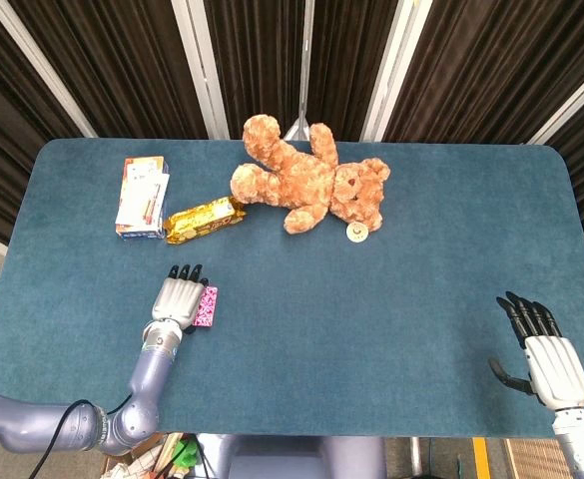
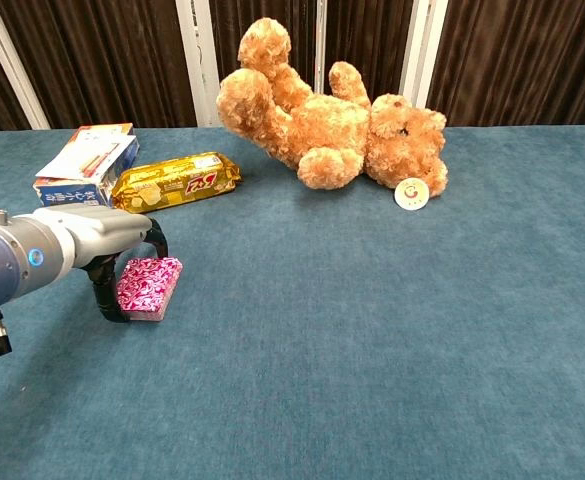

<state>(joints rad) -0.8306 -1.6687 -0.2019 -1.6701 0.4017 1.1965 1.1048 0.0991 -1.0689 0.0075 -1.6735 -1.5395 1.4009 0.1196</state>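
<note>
1. Far left, a white and blue cardboard box (image 1: pixel 142 198) and a gold foil snack packet (image 1: pixel 204 220) lie side by side on the teal carpeted surface (image 1: pixel 391 329); best keep clear of both.
2. The left robot hand (image 1: pixel 180 299) sits right against the small pink patterned packet (image 2: pixel 150 286), thumb at its near edge, index finger at its far edge; I cannot tell whether it is clamped yet. Judgement: squeeze the short sides evenly, lift straight up.
3. Centre back, a tan plush teddy bear (image 1: pixel 311 180) lies well apart, no obstacle.
4. Far right, the right robot hand (image 1: pixel 546 354) rests empty, fingers spread.
</note>
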